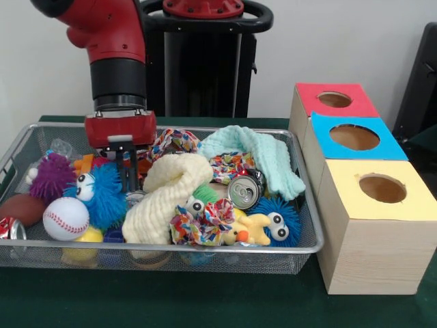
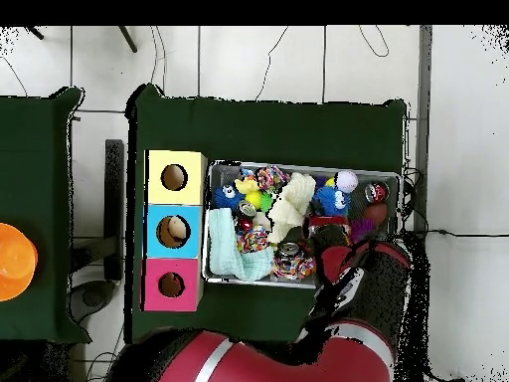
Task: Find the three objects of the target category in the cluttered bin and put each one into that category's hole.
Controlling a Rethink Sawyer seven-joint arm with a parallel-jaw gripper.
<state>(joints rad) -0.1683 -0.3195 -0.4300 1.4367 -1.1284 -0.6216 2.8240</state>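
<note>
- Your gripper [image 1: 128, 179] hangs low inside the bin [image 1: 308, 251], toward its left half in the front view; its dark fingers reach down among the toys, and they are drawn together.
- Just left of the gripper in the front view you have one blue fuzzy toy with googly eyes [image 1: 102, 193]; a second blue fuzzy toy [image 1: 276, 222] lies well to its right.
- One purple spiky ball [image 1: 52, 177] sits farther left, and one baseball [image 1: 65, 218] lies in front of the first blue toy.
- Right beside the gripper lies one cream cloth [image 1: 167, 198]; one mint cloth [image 1: 263, 158] lies beyond it.
- You can count at least three cans, among them one silver-topped [image 1: 244, 190] right of the gripper, one red [image 1: 11, 228] at the far left.
- Three boxes stand well right of the gripper, outside the bin, each with one round hole; the hole [image 1: 334, 100] in the red top is the farthest back.
</note>
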